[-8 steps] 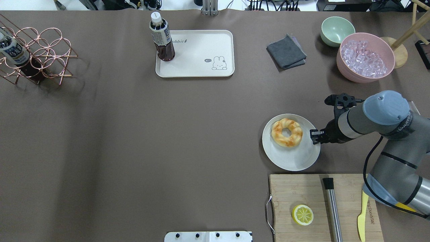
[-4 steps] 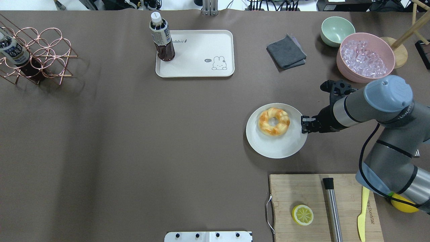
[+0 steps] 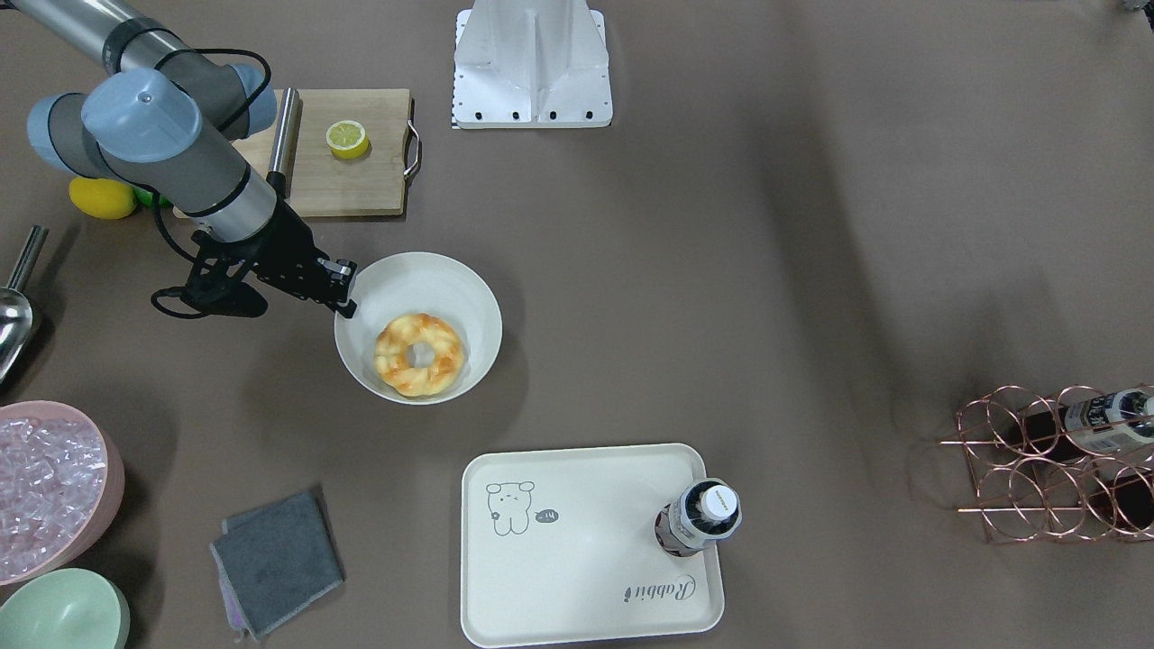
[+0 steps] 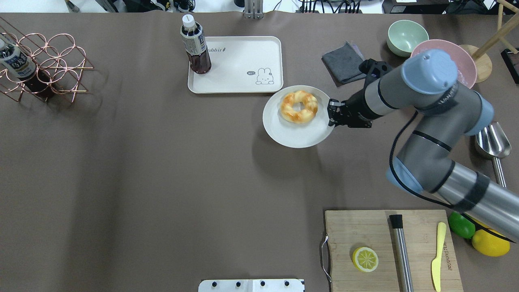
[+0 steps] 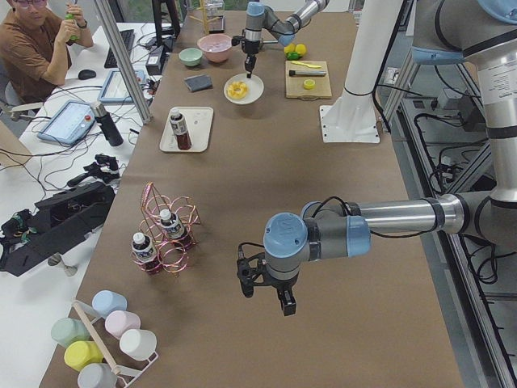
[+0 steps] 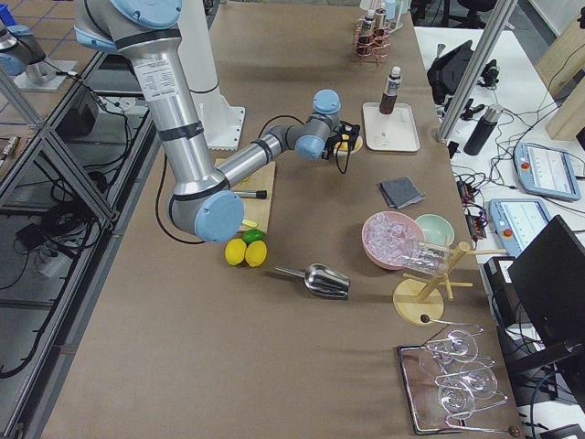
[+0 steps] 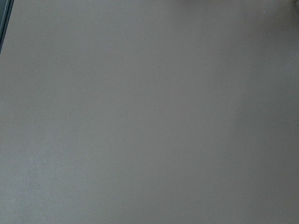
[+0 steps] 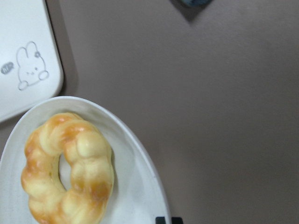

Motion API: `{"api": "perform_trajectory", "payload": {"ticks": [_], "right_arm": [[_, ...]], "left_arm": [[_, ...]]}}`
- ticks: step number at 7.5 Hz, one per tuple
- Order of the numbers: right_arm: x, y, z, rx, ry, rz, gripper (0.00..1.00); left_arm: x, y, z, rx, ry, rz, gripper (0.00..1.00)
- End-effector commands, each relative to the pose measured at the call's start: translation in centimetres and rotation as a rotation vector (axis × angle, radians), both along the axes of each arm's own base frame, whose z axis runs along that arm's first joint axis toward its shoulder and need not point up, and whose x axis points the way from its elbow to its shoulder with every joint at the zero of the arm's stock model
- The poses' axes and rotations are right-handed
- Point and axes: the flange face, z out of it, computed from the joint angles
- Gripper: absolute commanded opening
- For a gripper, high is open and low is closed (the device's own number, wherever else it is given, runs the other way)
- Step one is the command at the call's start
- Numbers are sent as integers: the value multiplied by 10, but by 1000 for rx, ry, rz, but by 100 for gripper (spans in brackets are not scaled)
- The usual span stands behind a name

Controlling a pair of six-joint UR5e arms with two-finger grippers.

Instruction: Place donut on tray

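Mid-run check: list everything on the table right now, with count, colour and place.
donut: one, golden, on plate
plate: one, white, by tray's right corner
tray: one, cream, far centre
bottle: one, dark, on tray's left end
rack: one, copper, far left
rack bottles: two, dark, in rack
cloth: one, grey, right of tray
green bowl: one, far right
pink bowl: one, holds ice, beside green bowl
stand: one, wooden, far right
scoop: one, steel, right edge
board: one, wooden, near right
lemon half: one, yellow, on board
steel tube: one, on board
knife: one, yellow, on board
lime: one, green, right of board
lemons: two, yellow, beside lime
right gripper: shut on plate rim
left gripper: over bare table, state unclear
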Motion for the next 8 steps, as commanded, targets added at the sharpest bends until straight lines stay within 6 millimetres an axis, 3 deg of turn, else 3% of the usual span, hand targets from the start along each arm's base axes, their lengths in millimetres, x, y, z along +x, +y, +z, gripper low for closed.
{"api": "perform_trajectory", "payload": {"ticks": [1,2,4,6,8], "right_arm": [[-54,-86,-73,-99,-39,99,0],[-67,-124,-89,-130,-24,131,0],[-91,-157,-99,-162,11,147,0],[-116,-173,-107,-195,39,163,0],[-140,-173,-117,-203,57,175,0]], "left_arm": [[-1,0,0,0,0,-3,98],[-3,1,0,0,0,-8,98],[-10,5,-9,15,-4,-30,98],[-12,8,-13,23,-5,-38,98],[-13,7,-13,23,-5,-38,98]]}}
